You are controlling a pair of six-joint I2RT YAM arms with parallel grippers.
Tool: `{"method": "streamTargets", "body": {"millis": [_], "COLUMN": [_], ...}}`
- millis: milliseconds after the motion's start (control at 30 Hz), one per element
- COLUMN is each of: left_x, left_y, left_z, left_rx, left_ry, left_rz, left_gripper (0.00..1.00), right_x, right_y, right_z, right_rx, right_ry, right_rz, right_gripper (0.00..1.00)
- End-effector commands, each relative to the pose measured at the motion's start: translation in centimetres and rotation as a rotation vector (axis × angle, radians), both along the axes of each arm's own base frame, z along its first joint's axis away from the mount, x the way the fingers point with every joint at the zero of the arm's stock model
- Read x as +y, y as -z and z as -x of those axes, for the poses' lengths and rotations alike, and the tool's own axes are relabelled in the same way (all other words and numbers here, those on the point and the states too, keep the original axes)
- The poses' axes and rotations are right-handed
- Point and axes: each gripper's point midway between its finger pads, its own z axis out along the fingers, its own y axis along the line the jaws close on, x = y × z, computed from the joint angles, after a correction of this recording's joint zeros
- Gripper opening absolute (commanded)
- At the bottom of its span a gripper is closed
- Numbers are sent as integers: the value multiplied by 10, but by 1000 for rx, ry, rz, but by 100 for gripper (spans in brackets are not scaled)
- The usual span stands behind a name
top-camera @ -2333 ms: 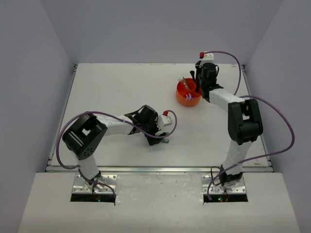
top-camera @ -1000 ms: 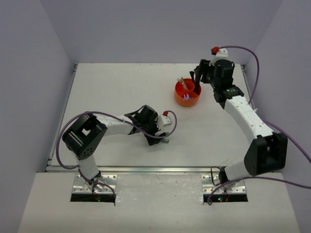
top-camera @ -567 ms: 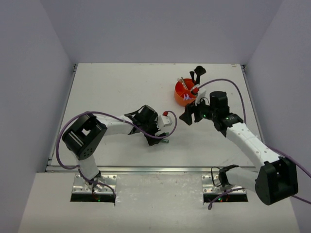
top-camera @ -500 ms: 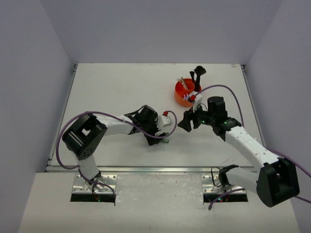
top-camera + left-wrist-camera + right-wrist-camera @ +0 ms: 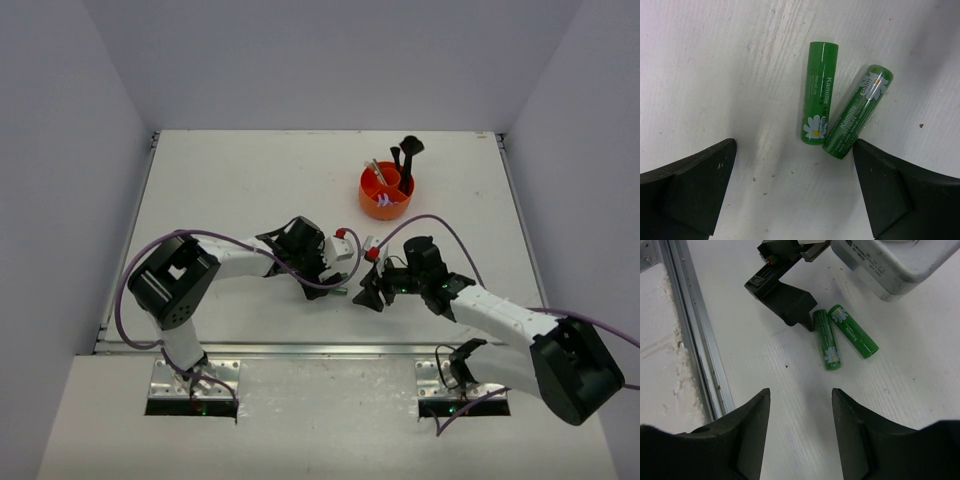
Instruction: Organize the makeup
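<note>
Two small green tubes lie side by side on the white table, one next to the other. They also show in the right wrist view, the nearer tube beside the farther tube. My left gripper stands open just short of them, its right finger close to one tube's end. My right gripper is open and empty, a little short of the tubes from the other side. From above, both grippers, left and right, face each other across the tubes. Other makeup, black brushes, stands in the orange cup.
The metal rail of the table's near edge runs close to my right gripper. The left arm's finger and wrist housing sit right behind the tubes. The orange cup stands at the back right.
My right arm has swung from the orange cup down to the near middle, beside the left gripper, leaving a black brush in the cup. The left arm has not moved.
</note>
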Motion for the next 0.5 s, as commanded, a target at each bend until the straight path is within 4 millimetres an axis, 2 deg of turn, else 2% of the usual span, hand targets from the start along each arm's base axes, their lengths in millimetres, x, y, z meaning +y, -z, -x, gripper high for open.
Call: {"method": "streamTargets", "body": {"millis": [0,67,167,333,467], "left_x": [5,4,4,3,3], "left_y": [3,2,2,0,1], "left_z": [16,16,16,15,15], "left_rx": [67,64,63,58,59], "left_ry": [-8,-5,-5,-7,-4], "left_rz": [-10,-6,-6,0,1], "left_gripper": [100,100,100,100,100], "right_x": [12,11,14,13,20], "right_y": [-2,10,15,0,-6], "right_z": [-21,-21,-25,-30,-24], "right_rx": [-103,-103,-176,-347,-369], "right_ry": [39,54,71,97,39], "right_rz": [-41,-27,-36,-141,-172], "right_gripper": [54,54,54,58,60]}}
